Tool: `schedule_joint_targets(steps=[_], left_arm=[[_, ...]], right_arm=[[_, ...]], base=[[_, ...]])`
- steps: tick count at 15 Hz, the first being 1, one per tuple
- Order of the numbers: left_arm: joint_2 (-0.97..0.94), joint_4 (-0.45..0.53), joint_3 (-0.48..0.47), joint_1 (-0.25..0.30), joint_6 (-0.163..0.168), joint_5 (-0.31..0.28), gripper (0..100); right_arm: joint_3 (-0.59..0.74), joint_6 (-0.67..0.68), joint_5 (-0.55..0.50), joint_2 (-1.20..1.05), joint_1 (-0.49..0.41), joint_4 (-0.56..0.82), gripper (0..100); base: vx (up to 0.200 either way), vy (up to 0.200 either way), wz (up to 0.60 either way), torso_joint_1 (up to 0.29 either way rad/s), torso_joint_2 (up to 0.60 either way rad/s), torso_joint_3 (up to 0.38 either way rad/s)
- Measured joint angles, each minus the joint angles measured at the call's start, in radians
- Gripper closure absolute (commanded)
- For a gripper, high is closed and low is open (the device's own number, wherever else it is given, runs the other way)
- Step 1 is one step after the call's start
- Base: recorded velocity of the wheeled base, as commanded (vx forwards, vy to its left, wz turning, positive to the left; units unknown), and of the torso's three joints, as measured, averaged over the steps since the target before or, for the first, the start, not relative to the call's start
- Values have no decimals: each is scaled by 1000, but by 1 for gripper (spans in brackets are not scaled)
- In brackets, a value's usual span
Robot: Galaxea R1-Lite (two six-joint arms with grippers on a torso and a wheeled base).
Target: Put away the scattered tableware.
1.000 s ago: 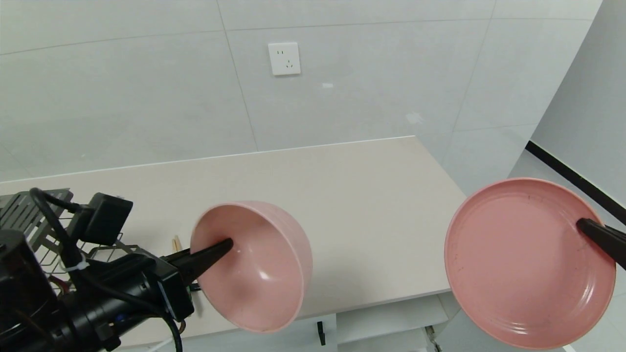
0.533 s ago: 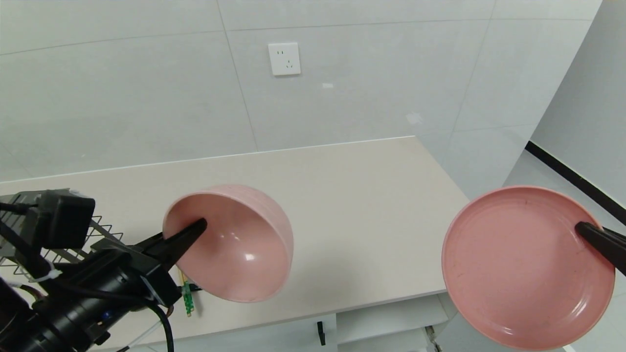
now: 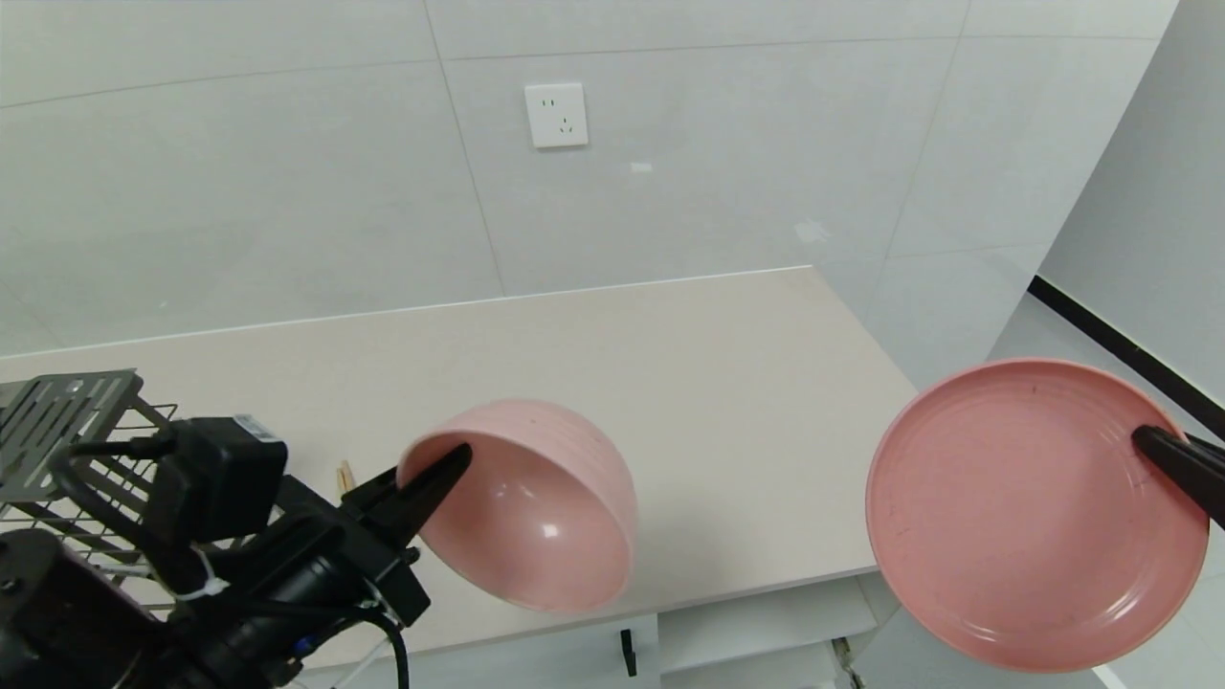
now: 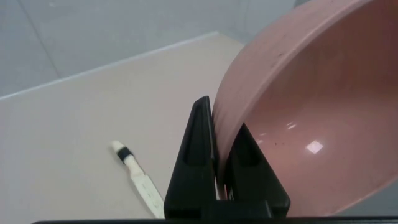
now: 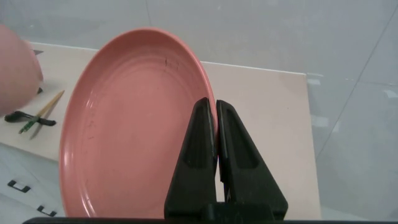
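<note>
At the far left, behind the left gripper point(image 3: 450, 464), a wire rack point(image 3: 57, 421) stands on the counter point(image 3: 689, 364). This gripper is closed on the rim of the pink bowl point(image 3: 545, 517) — in the left wrist view one finger is inside the wall and one outside. The bowl hangs tilted in the air, its opening turned toward the gripper, above the front part of the counter and near its front edge. Chopsticks point(image 5: 45, 112) lie on the counter under this gripper, apart from the bowl.

To the right of the bowl there is an open gap of air up to the pink plate point(image 3: 1014, 517). The plate is held steeply tilted, out past the right end of the counter — not touching that edge. The right gripper point(image 3: 1148, 445) pinches its rim on the far right side, fingers tight together on it.
</note>
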Motion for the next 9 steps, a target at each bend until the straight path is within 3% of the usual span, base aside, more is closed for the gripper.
schedule_joint_targets(steps=[2,7,9], left_arm=[[27,-2,10,-36,2,1,100],[42,-3,24,-49,2,1,100],[38,-3,33,-49,2,1,100]], right_arm=[[6,0,0,2,-1,0,100],[14,1,0,2,-3,0,100],[16,0,0,4,-4,-1,100]], base=[[-200,0,0,5,5,2],[-200,0,0,2,-3,1],[0,0,0,0,0,0]])
